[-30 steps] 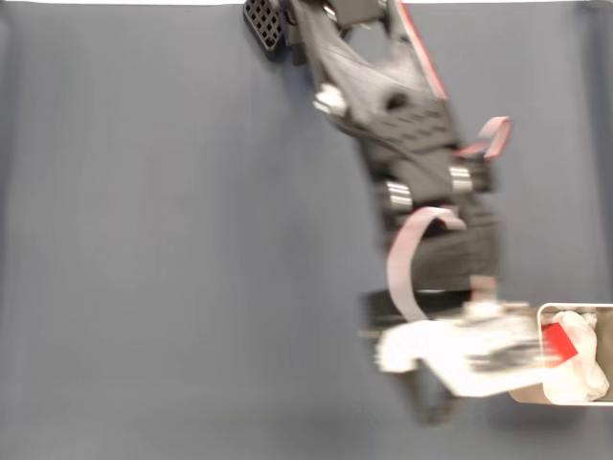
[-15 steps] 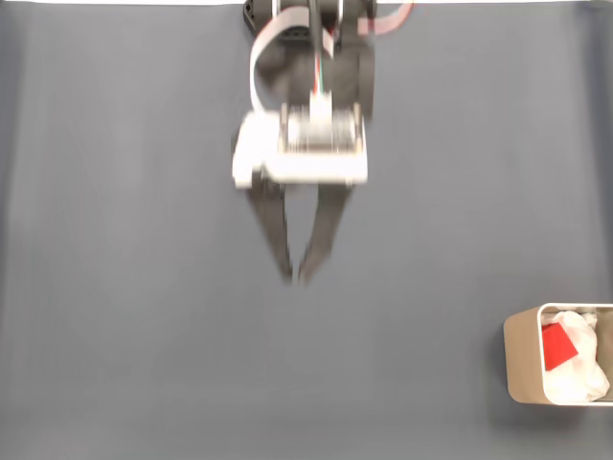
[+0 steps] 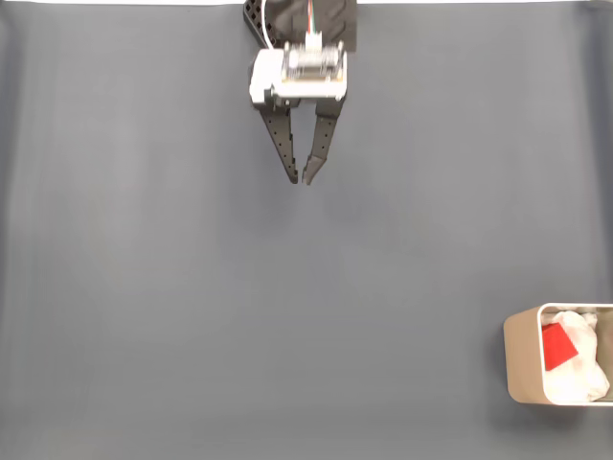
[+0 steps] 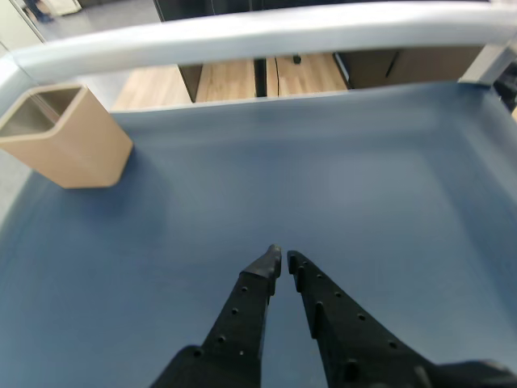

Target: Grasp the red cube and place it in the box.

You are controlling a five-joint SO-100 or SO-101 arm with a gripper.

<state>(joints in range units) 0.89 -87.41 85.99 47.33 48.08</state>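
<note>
Fixed view: claw (image 3: 299,178), fingers nearly together and empty, pulled back to the table's (image 3: 144,287) far edge since half a second ago. Red cube (image 3: 557,345) lies in the box (image 3: 520,356), near right corner; task looks complete.
Wrist view: claw (image 4: 281,260) near-closed; box (image 4: 69,145) far left.

Office or lab (wood floor (image 4: 218,81)).

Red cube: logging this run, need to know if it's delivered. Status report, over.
Pincer nearly shut, empty, up at the top of the fixed view. Red cube inside the box. Nothing in the way.
</note>
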